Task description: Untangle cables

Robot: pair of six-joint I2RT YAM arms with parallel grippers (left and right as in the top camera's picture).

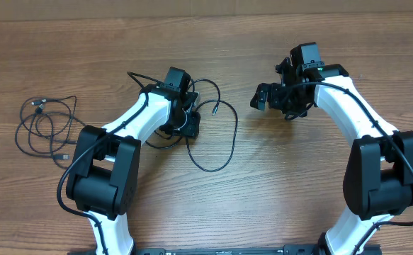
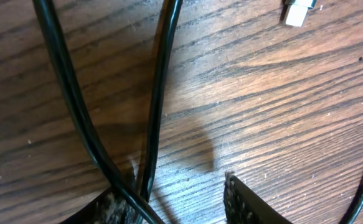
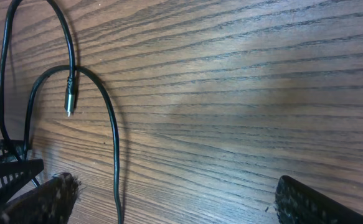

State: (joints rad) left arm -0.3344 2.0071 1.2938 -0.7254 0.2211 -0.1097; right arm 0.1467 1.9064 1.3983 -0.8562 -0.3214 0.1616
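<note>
Thin black cable loop [image 1: 235, 132], silver plug tip, lay mid-frame on brown wood-grain tabletop [image 1: 291, 184]; left jaws parted astride two strands, likely for pinching. Second coiled black cable [image 1: 47, 129] far left. Right jaws released, idle upper right.

The left arm [image 1: 139, 117] and right arm [image 1: 348, 113] have white curved links, black boxy joint housings [image 1: 103, 173], and a thin black cable [image 1: 367, 108] routed along each link.
</note>
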